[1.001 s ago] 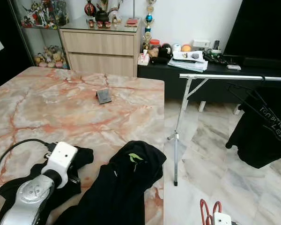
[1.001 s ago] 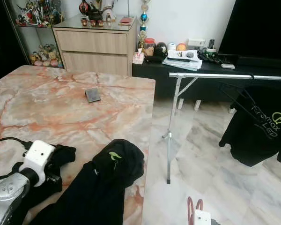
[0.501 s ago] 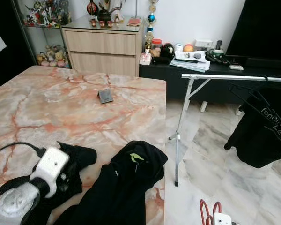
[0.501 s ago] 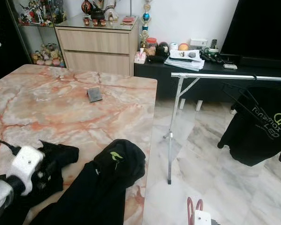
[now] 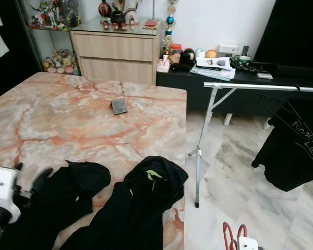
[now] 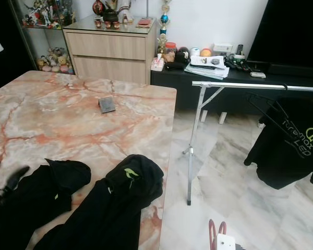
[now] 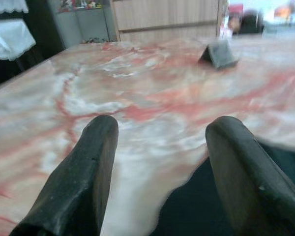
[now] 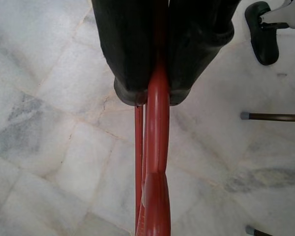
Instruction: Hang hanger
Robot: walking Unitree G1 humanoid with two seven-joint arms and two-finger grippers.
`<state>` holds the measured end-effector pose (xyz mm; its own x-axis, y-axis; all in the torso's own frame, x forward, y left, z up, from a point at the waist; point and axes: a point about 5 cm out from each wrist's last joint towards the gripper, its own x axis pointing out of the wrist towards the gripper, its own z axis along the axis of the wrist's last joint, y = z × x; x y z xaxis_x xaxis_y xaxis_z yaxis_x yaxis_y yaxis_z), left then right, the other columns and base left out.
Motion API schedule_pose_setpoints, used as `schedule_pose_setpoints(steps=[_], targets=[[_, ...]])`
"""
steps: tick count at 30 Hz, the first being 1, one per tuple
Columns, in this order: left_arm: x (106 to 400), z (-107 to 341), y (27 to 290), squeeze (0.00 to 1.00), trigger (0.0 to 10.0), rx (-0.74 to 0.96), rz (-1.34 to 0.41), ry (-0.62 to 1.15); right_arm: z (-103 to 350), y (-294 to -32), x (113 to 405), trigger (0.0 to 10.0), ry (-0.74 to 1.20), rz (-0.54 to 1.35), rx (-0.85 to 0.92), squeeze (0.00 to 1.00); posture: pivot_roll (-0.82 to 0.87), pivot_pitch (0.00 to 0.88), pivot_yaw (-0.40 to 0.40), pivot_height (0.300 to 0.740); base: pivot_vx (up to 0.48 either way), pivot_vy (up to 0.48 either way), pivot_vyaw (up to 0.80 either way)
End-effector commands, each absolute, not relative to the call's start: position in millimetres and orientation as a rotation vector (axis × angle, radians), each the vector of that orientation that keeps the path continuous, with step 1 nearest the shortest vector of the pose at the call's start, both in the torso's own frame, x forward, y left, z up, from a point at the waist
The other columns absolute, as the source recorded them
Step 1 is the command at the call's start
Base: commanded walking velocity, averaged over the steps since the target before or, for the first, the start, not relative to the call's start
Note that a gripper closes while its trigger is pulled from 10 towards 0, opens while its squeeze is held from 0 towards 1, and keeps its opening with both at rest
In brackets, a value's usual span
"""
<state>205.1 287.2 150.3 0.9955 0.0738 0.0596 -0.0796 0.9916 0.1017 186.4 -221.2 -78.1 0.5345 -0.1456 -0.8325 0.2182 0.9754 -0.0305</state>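
A red hanger (image 8: 156,172) is pinched between the fingers of my right gripper (image 8: 157,96), which is shut on it low over the marble floor. The hanger's red loops (image 5: 232,234) poke up at the bottom right beside the white wrist. A silver clothes rail (image 5: 261,87) stands right of the table, with a black printed shirt (image 5: 297,151) hanging from it beside an empty black hanger. My left gripper (image 5: 31,171) is open at the table's near left edge, just over a black garment (image 5: 68,198). Its fingers (image 7: 83,167) hold nothing.
A second black garment with a green logo (image 5: 141,203) drapes over the marble table's (image 5: 68,120) near right corner. A small dark object (image 5: 118,106) sits mid-table. A wooden cabinet (image 5: 115,52) and a cluttered black bench (image 5: 219,78) line the back wall.
My left arm has drawn back toward the near left edge, uncovering the black garment it hovered over. The right gripper and red hanger have stayed put.
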Motion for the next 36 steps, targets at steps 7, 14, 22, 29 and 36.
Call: schedule_pose_setpoints(steps=[7,14,22,29,36], targets=[[209.5,138.3,250.6,0.0,10.0,0.103,-0.045,-0.038,-77.1,-223.7,187.5,10.0,0.981,-0.216,0.07,0.0,0.09,0.0,-0.055,0.74,0.0,0.0,0.0],[212.2,144.1,254.2,0.0,10.0,0.088,-0.013,-0.066,-76.9,-224.3,187.4,10.0,0.978,-0.221,0.075,0.0,0.09,0.0,-0.056,0.74,0.0,-0.462,0.0],[212.2,143.6,253.0,0.0,10.0,0.103,-0.026,-0.067,-76.8,-224.2,187.6,10.0,0.977,-0.224,0.077,0.0,0.09,0.0,-0.057,0.74,0.0,-0.48,0.0],[214.7,146.9,252.7,0.0,10.0,0.109,-0.027,-0.082,-76.8,-223.8,187.9,10.0,0.975,-0.228,0.081,0.0,0.09,0.0,-0.055,0.74,0.0,-0.48,0.0],[216.6,149.1,252.4,0.0,10.0,0.117,-0.033,-0.089,-76.8,-222.9,188.3,10.0,0.973,-0.229,0.084,0.0,0.09,0.0,-0.053,0.74,0.0,-0.48,0.0]])
